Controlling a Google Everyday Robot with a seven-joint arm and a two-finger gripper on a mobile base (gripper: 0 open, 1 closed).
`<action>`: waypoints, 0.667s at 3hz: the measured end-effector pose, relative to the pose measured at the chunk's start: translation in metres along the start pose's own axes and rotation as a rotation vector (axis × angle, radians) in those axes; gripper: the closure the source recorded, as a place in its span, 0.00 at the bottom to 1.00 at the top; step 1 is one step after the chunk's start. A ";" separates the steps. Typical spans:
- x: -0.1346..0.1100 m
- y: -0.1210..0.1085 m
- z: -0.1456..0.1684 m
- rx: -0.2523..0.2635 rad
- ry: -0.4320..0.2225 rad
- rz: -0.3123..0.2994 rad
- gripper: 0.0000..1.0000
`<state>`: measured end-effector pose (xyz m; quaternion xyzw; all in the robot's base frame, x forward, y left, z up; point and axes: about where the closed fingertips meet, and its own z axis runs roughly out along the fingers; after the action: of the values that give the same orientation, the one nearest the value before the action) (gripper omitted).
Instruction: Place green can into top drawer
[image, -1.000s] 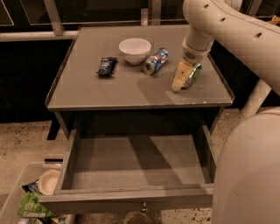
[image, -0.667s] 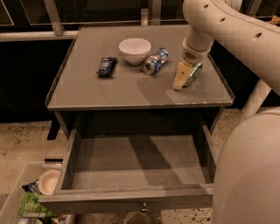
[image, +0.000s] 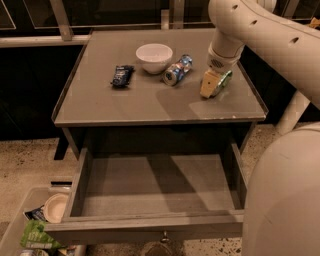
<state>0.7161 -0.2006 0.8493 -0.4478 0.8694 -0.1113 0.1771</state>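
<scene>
Your gripper (image: 213, 85) is sitting low on the right side of the table (image: 125, 107), pressing right against the green can (image: 224, 80), which is lying near the table's right edge. Whether it is gripping the can, you cannot tell. The top drawer (image: 150, 190) is standing pulled out below, well apart from the can. A white bowl (image: 154, 57), a blue can (image: 178, 70) and a dark packet (image: 122, 76) are lying farther left.

Grey cabinet top (image: 150, 102) carries white bowl (image: 154, 56), toppled blue-red-silver can (image: 177, 70), dark packet (image: 122, 76), green can (image: 223, 82); gripper (image: 212, 86) at green can.
</scene>
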 end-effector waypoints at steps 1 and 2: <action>0.000 0.000 0.000 0.000 0.000 0.000 0.72; 0.000 0.000 0.000 0.000 0.000 0.000 0.96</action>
<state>0.7161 -0.2005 0.8492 -0.4480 0.8693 -0.1113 0.1770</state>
